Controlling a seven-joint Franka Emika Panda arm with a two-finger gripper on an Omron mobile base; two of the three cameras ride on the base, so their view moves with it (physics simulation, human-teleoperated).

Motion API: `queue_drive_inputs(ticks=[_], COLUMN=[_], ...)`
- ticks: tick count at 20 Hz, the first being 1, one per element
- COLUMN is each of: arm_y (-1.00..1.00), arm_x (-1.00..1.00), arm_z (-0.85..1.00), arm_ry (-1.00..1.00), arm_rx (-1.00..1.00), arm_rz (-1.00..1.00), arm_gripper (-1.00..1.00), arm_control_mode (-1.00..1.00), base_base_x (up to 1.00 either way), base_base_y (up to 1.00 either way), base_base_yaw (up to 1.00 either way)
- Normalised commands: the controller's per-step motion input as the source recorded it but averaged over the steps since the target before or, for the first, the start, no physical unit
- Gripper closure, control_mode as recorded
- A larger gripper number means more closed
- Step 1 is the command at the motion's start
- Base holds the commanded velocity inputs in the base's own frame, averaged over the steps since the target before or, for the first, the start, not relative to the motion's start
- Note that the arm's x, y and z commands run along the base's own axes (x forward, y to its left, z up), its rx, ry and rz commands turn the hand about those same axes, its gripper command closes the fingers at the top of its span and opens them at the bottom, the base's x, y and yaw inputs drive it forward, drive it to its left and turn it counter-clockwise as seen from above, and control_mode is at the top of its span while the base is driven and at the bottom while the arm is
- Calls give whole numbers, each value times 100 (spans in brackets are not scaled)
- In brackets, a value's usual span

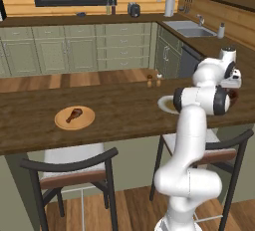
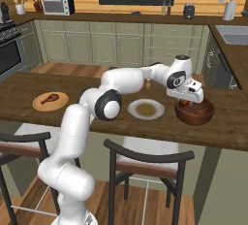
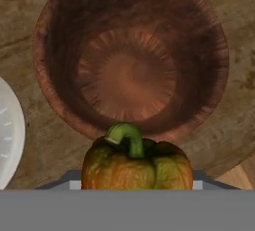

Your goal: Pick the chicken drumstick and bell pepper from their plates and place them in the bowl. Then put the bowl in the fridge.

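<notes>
Tool [image 2: 186, 103] holding pepper [image 3: 137, 168] just above empty bowl [image 3: 55, 95]; drumstick [image 1: 74, 115] far off on its plate [image 1: 60, 122], fridge step pending.

Dark wood tabletop [image 1: 119, 113]; two chairs [image 1: 69, 168] tucked under it. Microwave [image 2: 58, 6], paper towel roll [image 1: 170, 7], sink [image 1: 191, 28] on back counter; salt and pepper shakers [image 1: 154, 80] on tabletop's far edge.

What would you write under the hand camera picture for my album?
The gripper holds a bell pepper above an empty wooden bowl on the counter.
</notes>
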Motion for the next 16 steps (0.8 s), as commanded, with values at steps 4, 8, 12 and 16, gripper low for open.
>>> queue_drive_inputs(ticks=[4,8,12,16], arm_y=[-13,-8,2,7], arm_x=[35,11,15,18], arm_z=[-43,-48,-74,-33], arm_ry=[-5,-1,0,0], arm_rx=[1,2,0,0], arm_rz=[0,0,0,0], arm_gripper=[100,100,-100,-100], arm_control_mode=[-100,-100,-100,-100], base_base_x=[0,0,0,0], base_base_y=[0,0,0,0], base_base_yaw=[0,0,0,0])
